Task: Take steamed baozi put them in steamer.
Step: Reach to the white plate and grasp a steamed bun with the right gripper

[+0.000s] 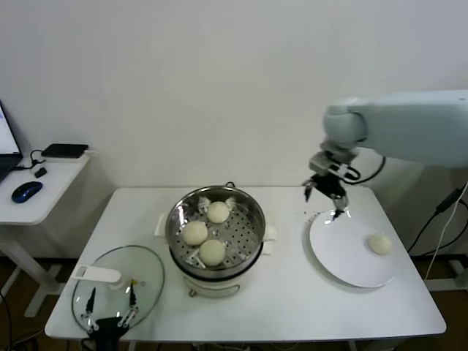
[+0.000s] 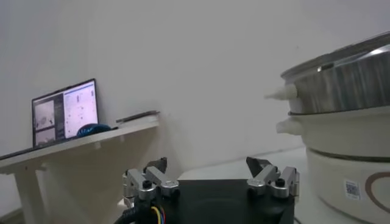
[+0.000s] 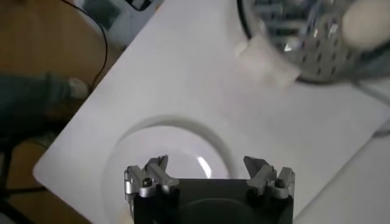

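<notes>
White plate (image 1: 344, 256) under right gripper (image 1: 324, 194) — fingers (image 3: 259, 168) spread wide (empty), left gripper (image 1: 110, 301) likewise.

The scene is evenly and brightly lit from overhead, and only soft, short shadows are cast on the desk (image 1: 292, 292) beneath the steamer (image 1: 215, 228) and the plate (image 1: 351, 252). Mild glare is seen on the steamer's steel rim and on the glass lid (image 1: 117, 287). The head view is sharp. In the right wrist view the steamer and plate are blurred. In the left wrist view the laptop (image 2: 64, 112) screen glows against a dimmer wall.
</notes>
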Tool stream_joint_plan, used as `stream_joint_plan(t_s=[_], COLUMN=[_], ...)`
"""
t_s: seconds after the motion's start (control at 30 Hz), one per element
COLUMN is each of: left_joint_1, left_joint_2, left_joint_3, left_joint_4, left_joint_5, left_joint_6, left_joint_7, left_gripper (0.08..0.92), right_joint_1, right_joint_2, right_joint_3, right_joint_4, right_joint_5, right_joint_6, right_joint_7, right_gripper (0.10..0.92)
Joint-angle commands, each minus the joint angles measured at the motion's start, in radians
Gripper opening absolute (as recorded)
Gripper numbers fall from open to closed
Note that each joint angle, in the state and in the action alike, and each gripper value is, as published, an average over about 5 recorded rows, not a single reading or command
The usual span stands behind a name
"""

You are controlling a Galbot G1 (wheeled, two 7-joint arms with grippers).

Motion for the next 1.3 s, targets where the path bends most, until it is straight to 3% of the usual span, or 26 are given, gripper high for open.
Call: stream_joint_plan(t_s=[0.03, 0.53, 1.3], left_joint_1=[-0.001, -0.003, 0.000], left_joint_2=[-0.043, -0.035, -0.034], left_joint_3=[0.003, 0.002, -0.002], left_joint_4=[0.005, 0.039, 0.048], left_joint_5=[0.003, 0.021, 0.034], left_joint_6=[0.000, -0.004, -0.005], left_joint_7=[0.001, -0.001, 0.001], left_gripper=[0.823, 0.823, 0.823], right_joint_1=[-0.192, -0.619, -0.773], right_joint_2=[-0.293, -0.301, -0.240], right_joint_3=[0.026, 0.415, 0.560], right_joint_4=[-0.127, -0.406, -0.543], right_joint_5=[-0.175, -0.368, -0.410], right_joint_6=[-0.133, -0.181, -0.171], right_joint_7=[0.048, 0.141, 0.153], right_gripper=[0.823, 0.823, 0.823])
